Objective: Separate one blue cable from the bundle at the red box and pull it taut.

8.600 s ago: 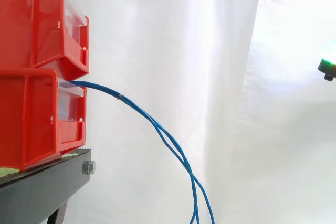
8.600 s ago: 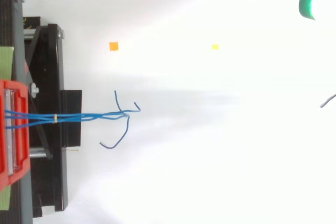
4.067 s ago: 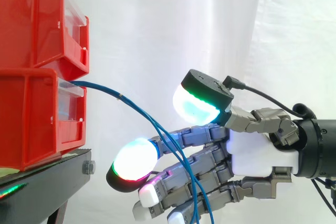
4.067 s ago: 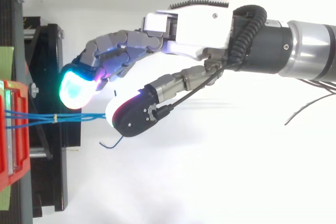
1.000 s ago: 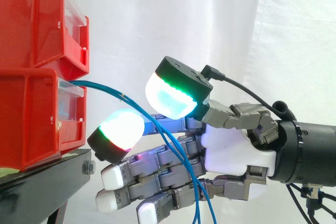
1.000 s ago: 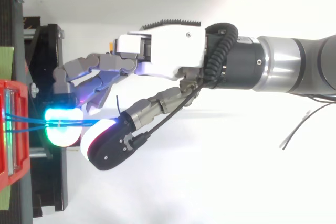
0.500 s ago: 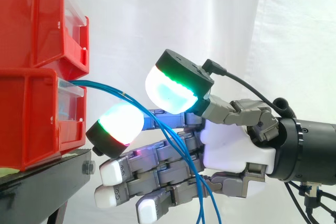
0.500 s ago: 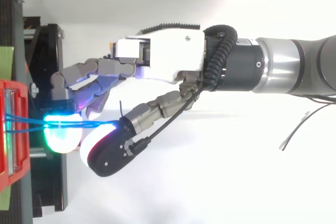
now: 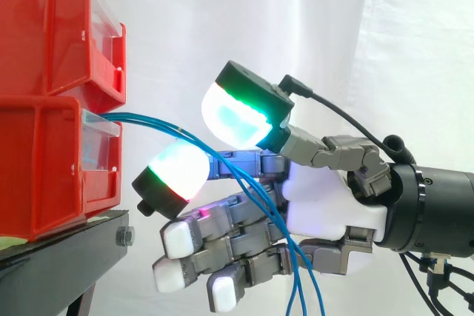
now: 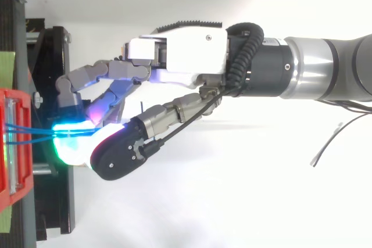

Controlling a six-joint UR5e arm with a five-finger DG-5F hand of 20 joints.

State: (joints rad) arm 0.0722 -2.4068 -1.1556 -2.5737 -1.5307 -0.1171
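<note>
A bundle of thin blue cables (image 9: 144, 122) leaves the lower red bin (image 9: 44, 168) and droops to the right. My hand (image 9: 333, 205) reaches in from the right, just off the bin's front. The strands pass between the green-glowing thumb pad (image 9: 237, 112) above and a white-and-red glowing fingertip (image 9: 174, 175) below, which do not yet pinch them. Beyond the pads the strands fan out over the curled lower fingers and hang down (image 9: 300, 286). From above, the cables (image 10: 32, 132) run from the bin (image 10: 11, 143) into the glowing pads, under my hand (image 10: 180, 56).
A second red bin (image 9: 44, 27) sits on top of the lower one. Both rest on a black stand (image 9: 59, 264), whose frame lies directly under my fingertips in the top view (image 10: 52, 56). A white curtain hangs behind.
The thumb pad has closed down toward the fingertip around the cables. The lower fingers have curled inward, and the strands have spread apart beyond the pads.
</note>
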